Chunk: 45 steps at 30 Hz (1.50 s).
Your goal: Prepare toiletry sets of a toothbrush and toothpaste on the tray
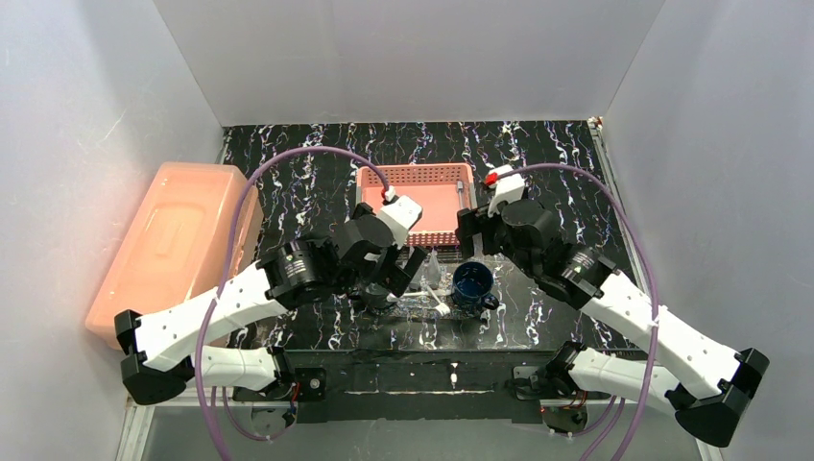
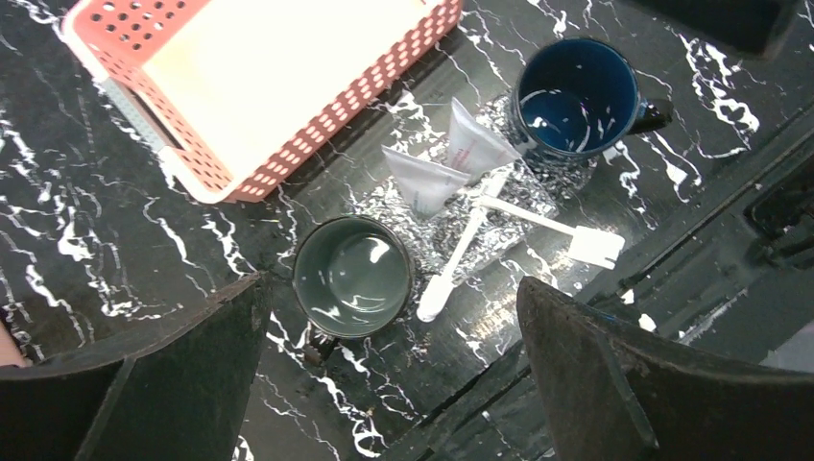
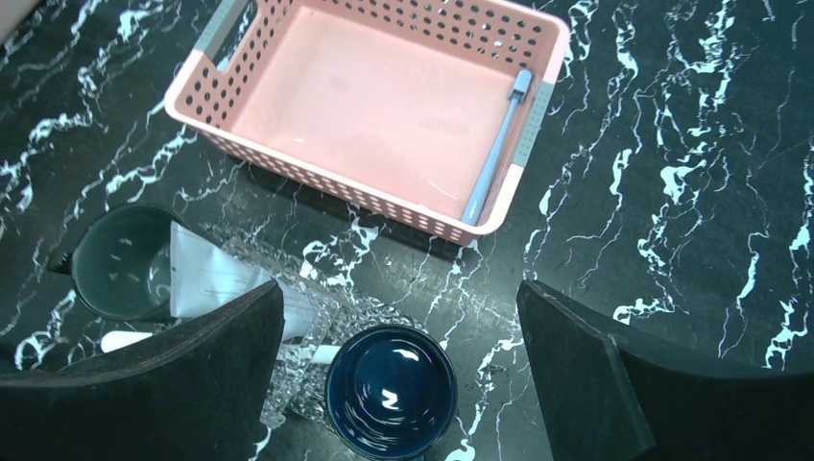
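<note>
Both of your hands are released and grasp nothing. The left hand (image 2: 389, 288) hangs above the tray (image 2: 504, 235) on its grey-green-cup side, fingers spread wide; the right hand (image 3: 398, 288) hangs above the tray's blue-cup side, fingers likewise apart.

The tray lies flat on the counter (image 2: 58, 192); note what it carries:
- one white toothbrush (image 2: 461, 245) lies across the tray, one end overhanging onto the counter just beside the grey-green cup (image 2: 353, 277);
- a second white toothbrush (image 2: 547, 226) meets the first near the tray's middle; its broad end rests off the tray on the counter;
- one toothpaste tube (image 2: 422, 181) and a second tube (image 2: 477, 144) lie on the tray, side by side, at the edge facing the pink basket (image 2: 240, 178).

Around the tray:
- the grey-green cup stands upright, touching or just beside one end of the tray;
- the blue cup (image 2: 576, 96) stands upright at the opposite end; whether it touches the tray you cannot tell;
- the pink basket sits beyond the tray, near but apart; a blue toothbrush (image 3: 494, 144) lies inside it along one short wall;
- the salmon box (image 1: 178, 245) sits well apart from the tray, past the left arm.
</note>
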Each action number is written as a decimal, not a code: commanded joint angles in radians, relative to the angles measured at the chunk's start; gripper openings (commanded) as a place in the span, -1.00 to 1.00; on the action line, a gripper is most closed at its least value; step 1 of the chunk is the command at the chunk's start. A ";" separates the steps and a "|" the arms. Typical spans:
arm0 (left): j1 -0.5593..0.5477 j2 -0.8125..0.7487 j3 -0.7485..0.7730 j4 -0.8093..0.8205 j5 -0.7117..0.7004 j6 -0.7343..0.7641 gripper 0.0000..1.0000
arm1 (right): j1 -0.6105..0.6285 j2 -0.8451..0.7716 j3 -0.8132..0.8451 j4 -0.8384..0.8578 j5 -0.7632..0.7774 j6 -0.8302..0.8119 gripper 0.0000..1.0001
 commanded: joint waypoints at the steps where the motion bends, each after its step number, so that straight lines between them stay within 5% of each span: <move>1: -0.004 -0.041 0.052 -0.055 -0.095 0.033 0.97 | -0.003 -0.004 0.096 -0.026 0.081 0.047 0.97; 7: 0.041 -0.056 0.089 -0.091 -0.115 0.056 0.97 | -0.003 0.003 0.155 -0.069 0.219 0.067 0.97; 11: 0.211 -0.058 0.097 -0.104 0.043 0.028 0.97 | -0.003 0.037 0.200 -0.125 0.293 0.031 0.97; 17: 0.402 -0.074 0.080 -0.076 0.154 0.023 0.97 | -0.023 0.068 0.227 -0.116 0.297 -0.027 0.97; 23: 0.525 -0.079 0.077 -0.070 0.186 -0.004 0.97 | -0.184 0.104 0.252 -0.086 0.213 -0.034 0.97; 34: 0.565 -0.156 0.006 0.027 0.109 -0.073 0.97 | -0.500 0.170 0.188 -0.006 -0.046 0.017 0.97; 39: 0.565 -0.234 -0.055 0.056 0.025 -0.099 0.97 | -0.526 0.129 0.094 0.030 -0.098 0.043 0.97; 45: 0.565 -0.359 -0.193 0.147 0.112 -0.018 0.97 | -0.526 0.026 -0.009 0.082 -0.126 0.028 0.97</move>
